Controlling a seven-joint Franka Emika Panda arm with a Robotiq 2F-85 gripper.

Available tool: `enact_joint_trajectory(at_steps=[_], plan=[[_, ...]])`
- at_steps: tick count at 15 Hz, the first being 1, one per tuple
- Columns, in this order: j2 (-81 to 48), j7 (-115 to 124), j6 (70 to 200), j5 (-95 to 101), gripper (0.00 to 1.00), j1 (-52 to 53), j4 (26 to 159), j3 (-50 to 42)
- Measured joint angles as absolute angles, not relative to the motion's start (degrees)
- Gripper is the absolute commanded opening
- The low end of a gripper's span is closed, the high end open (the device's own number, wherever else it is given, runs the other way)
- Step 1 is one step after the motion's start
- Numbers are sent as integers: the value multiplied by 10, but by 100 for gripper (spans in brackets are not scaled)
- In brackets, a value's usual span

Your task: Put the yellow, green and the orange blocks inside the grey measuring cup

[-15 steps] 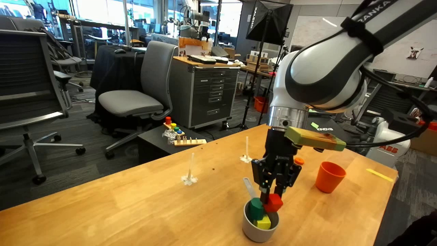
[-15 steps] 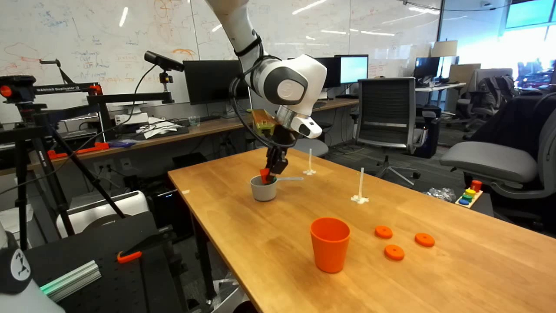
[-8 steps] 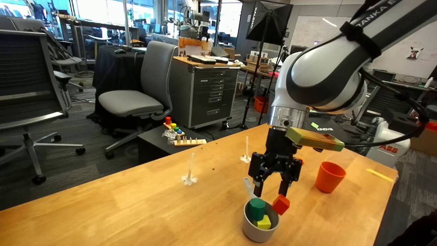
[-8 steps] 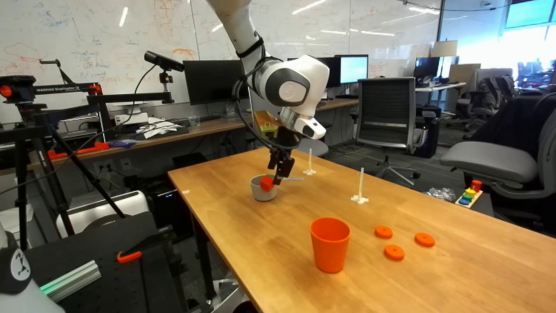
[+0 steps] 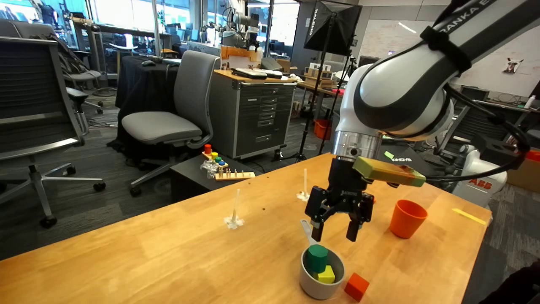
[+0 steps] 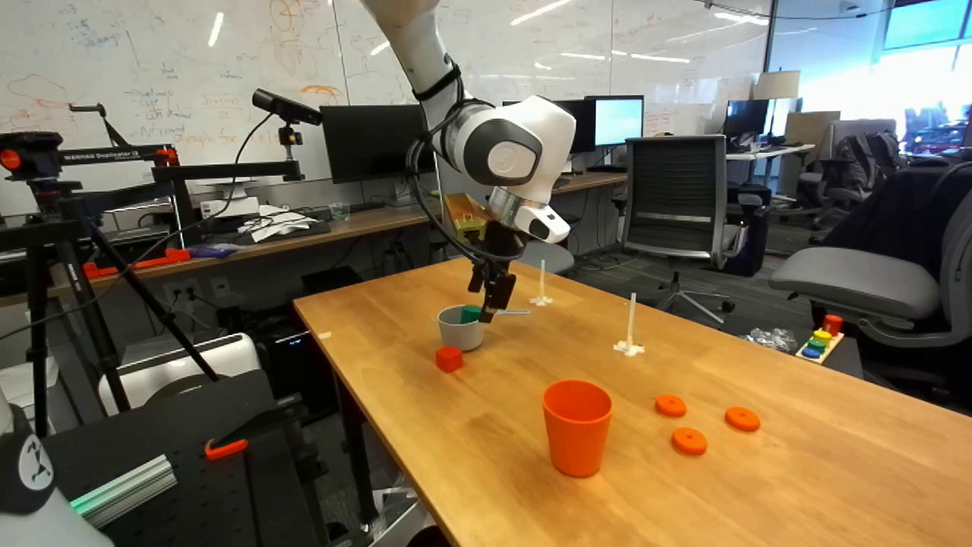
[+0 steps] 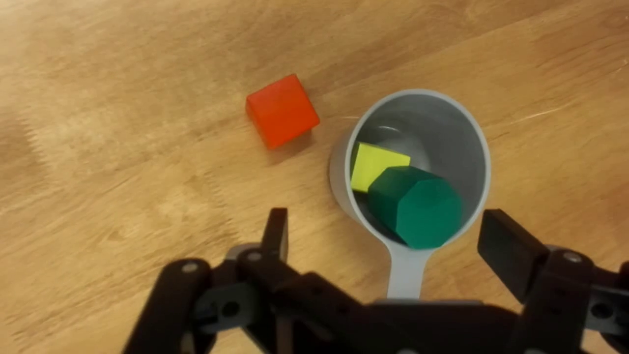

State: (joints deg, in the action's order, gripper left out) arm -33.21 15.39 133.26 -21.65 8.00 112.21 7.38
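Orange block (image 7: pixel 282 112) is the one we've yet to get in: it sits on the table (image 5: pixel 147 261), just right of the grey cup (image 5: pixel 314 290) in an exterior view, close by but not touching, going by the wrist view. Green block (image 7: pixel 425 211) and yellow block (image 7: pixel 376 164) are both inside the cup, so we'd call the job mostly done. Our gripper (image 5: pixel 333 235) hangs above the tabletop, jaws wide apart w/ nothing b/w them. From there the block lies near, a bit right & lower down; only one arm (image 5: pixel 405 99) to pick from. It's a cube, so no long axis we can make out, & its faces sit skewed to the jaw line. Next move prob. turns on the narrow gap b/w block & cup: if we close left to right, the cup-side jaw must drop in there w/o clipping the rim, so a wrist turn may help. Labels: we read "RANKA" + an "E" on the arm, rest not showing; "KINOVA" on a dark box (image 5: pixel 409 156) past the far edge; "ABB" on a white unit (image 5: pixel 481 185) far right; "Duplicator i3" on a black bar (image 6: pixel 114 155) in an exterior view. Whiteboard (image 6: pixel 250 45) scrawl & sideways softbox (image 5: pixel 344 36) lettering we can't read.
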Motion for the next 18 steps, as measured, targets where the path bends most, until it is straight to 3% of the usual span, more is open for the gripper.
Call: enact_joint_trajectory(at_steps=[18], plan=[[-257, 235, 1257, -191, 100, 83, 1181, 51]])
